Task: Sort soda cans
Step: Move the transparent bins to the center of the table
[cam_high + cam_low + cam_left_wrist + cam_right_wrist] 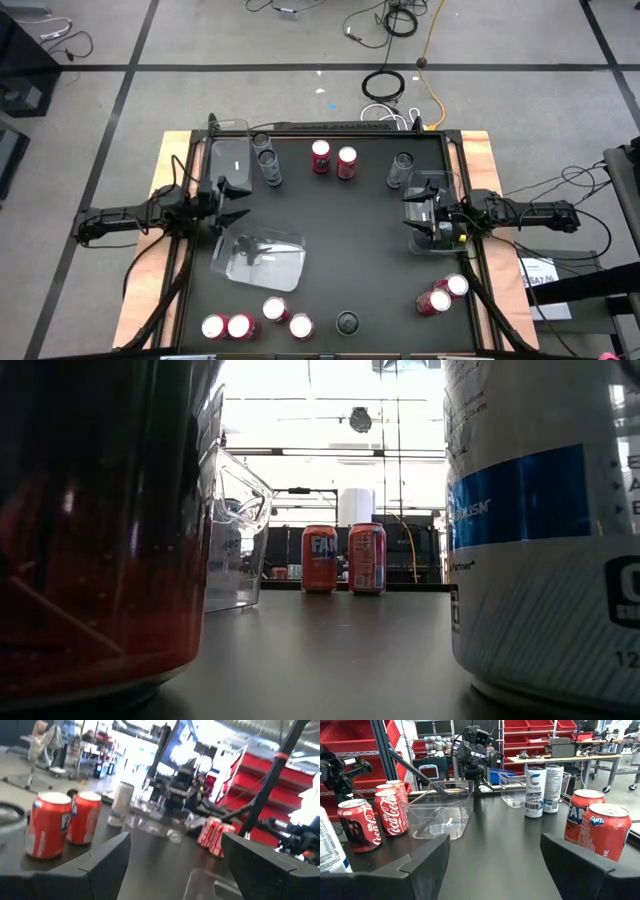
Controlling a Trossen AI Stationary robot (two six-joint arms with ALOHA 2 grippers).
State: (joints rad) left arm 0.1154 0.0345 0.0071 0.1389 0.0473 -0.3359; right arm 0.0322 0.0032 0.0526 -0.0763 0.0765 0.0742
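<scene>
soda cans [333, 160] all upright on table [350, 250], long axes vertical

The high view looks straight down on the whole black surface [380, 250]. The low view sits at surface level at six o'clock, facing twelve, crowded by two very near cans; it shares the orange can pair [343, 559] with the overhead picture [334, 159]. The left wrist camera, at nine o'clock, faces three past its open hand [172, 857]. The right wrist camera, at three o'clock, faces nine past its open hand [495, 857]. Both wrist views share the clear bin [440, 807] mid-surface.
</scene>
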